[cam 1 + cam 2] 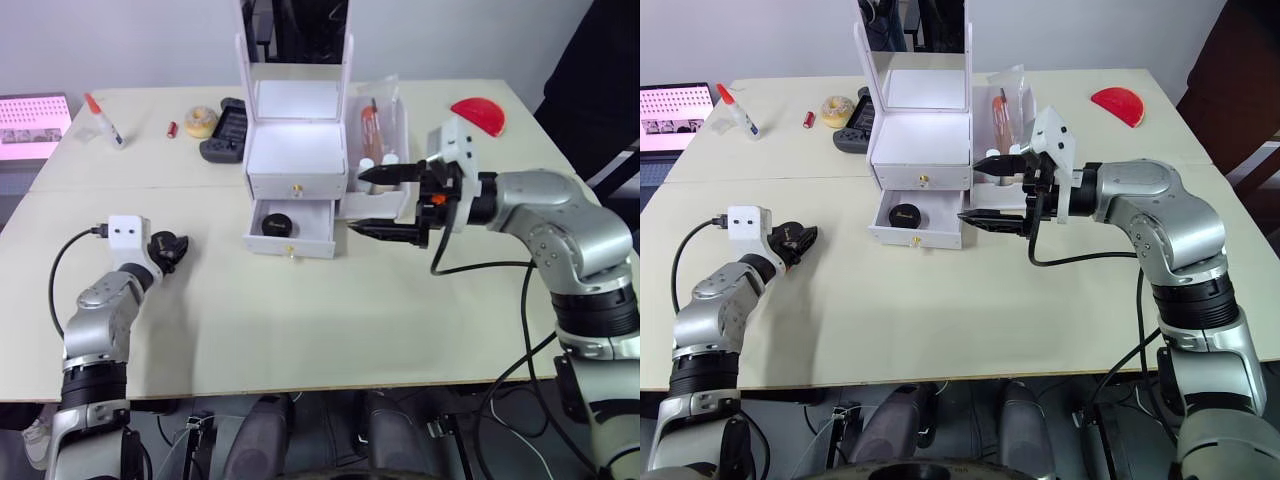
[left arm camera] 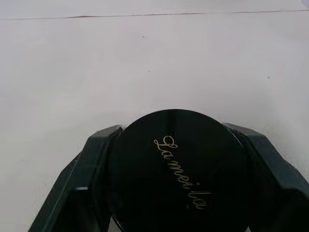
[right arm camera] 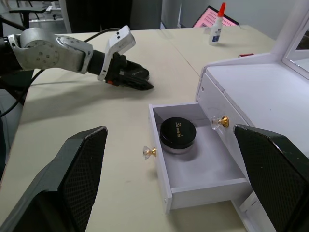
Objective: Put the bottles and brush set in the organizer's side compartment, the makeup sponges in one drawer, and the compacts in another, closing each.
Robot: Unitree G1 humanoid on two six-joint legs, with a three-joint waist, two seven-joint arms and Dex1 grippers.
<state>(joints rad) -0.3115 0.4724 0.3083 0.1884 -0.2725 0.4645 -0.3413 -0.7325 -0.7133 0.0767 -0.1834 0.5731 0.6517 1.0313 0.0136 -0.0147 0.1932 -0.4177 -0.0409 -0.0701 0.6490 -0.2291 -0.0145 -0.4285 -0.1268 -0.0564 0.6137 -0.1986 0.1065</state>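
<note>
Left gripper [image 1: 172, 248] clamps a round black gold-lettered compact [image 2: 177, 169], well left of the white plastic organizer [image 1: 296, 165]; right gripper [image 1: 385, 203] gapes wide beside its open lower drawer [image 1: 293, 232]; misjudged release risks striking the drawer wall

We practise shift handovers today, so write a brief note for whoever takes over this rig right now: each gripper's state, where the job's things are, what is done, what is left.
Left gripper: shut on a black compact, over the table left of the organizer.
Right gripper: open, empty, beside the side compartment.
Done: brush set and bottles in the side compartment; one compact in the open lower drawer; upper drawer shut.
Left: place the held compact in the drawer, close it.
</note>
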